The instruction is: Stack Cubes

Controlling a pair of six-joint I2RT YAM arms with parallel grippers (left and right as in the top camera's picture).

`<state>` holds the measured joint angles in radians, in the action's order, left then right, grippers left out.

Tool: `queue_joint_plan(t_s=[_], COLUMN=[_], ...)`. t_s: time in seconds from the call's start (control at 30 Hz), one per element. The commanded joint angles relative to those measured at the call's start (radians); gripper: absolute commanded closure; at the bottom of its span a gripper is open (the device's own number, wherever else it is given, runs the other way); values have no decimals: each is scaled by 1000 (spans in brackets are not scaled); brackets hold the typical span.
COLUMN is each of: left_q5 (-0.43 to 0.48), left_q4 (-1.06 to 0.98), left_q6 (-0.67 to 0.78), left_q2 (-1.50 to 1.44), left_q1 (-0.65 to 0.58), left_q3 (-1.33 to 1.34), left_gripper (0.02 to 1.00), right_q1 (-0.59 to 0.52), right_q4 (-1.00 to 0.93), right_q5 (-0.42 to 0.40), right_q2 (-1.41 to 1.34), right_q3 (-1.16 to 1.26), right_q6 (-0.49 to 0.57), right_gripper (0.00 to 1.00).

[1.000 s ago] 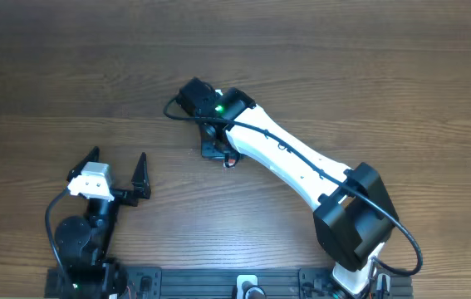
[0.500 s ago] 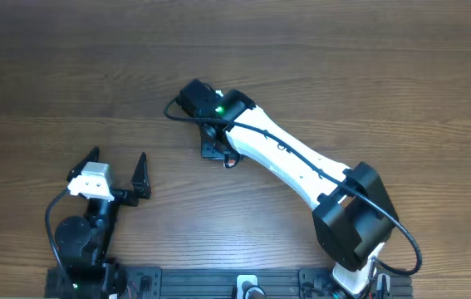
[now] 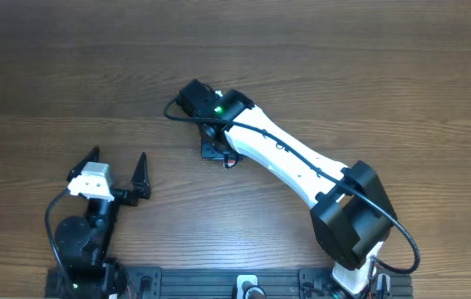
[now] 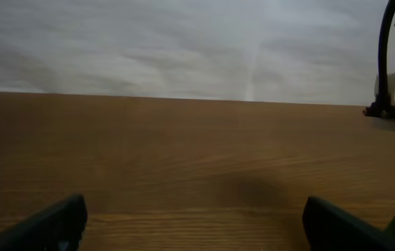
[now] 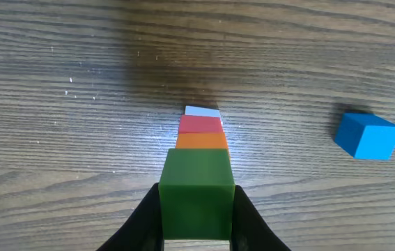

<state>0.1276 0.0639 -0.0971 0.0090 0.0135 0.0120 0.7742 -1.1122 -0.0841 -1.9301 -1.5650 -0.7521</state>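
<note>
My right gripper (image 5: 197,213) is shut on a green cube (image 5: 197,189), one finger against each side. The green cube sits at the top of a column with an orange cube (image 5: 202,141), a red cube (image 5: 200,124) and a pale cube (image 5: 202,111) showing beneath it. A blue cube (image 5: 368,135) lies alone on the wood, apart from the column. From above, the right gripper (image 3: 216,148) hangs near the table's middle, with a bit of the red cube (image 3: 230,161) peeking out beside it. My left gripper (image 3: 119,168) rests open near the left base with nothing between its fingers.
The wooden table (image 3: 368,75) spreads bare to the back, left and right. The right arm (image 3: 285,158) stretches diagonally from its base at the bottom right to the centre. Its cable (image 4: 386,56) shows at the edge of the left wrist view.
</note>
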Motion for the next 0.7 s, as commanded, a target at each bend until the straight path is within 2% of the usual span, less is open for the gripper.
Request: queue_joint_plan(t_s=[0.03, 0.13, 0.2, 0.33, 0.53, 0.6, 0.7], left_q5=[6, 6, 6, 6, 6, 6, 6], left_q4=[0, 0, 0, 0, 0, 0, 0], left_q6=[15, 15, 15, 15, 15, 15, 15], left_q2=[-6, -6, -6, -6, -6, -6, -6], left_q1=[-5, -5, -5, -5, -5, -5, -5], left_q3=[-6, -6, -6, -6, -6, -6, -6], left_gripper=[18, 18, 18, 18, 18, 18, 18], right_q1=[3, 3, 3, 3, -8, -14, -24], right_q4=[1, 1, 1, 1, 1, -2, -17], right_q5=[9, 9, 9, 8, 8, 8, -2], right_q2=[-20, -20, -20, -20, -14, -4, 24], right_q3=[10, 10, 10, 10, -2, -18, -62], right_q6=[-2, -2, -2, -2, -1, 19, 63], right_gripper=[774, 555, 443, 321, 73, 20, 7])
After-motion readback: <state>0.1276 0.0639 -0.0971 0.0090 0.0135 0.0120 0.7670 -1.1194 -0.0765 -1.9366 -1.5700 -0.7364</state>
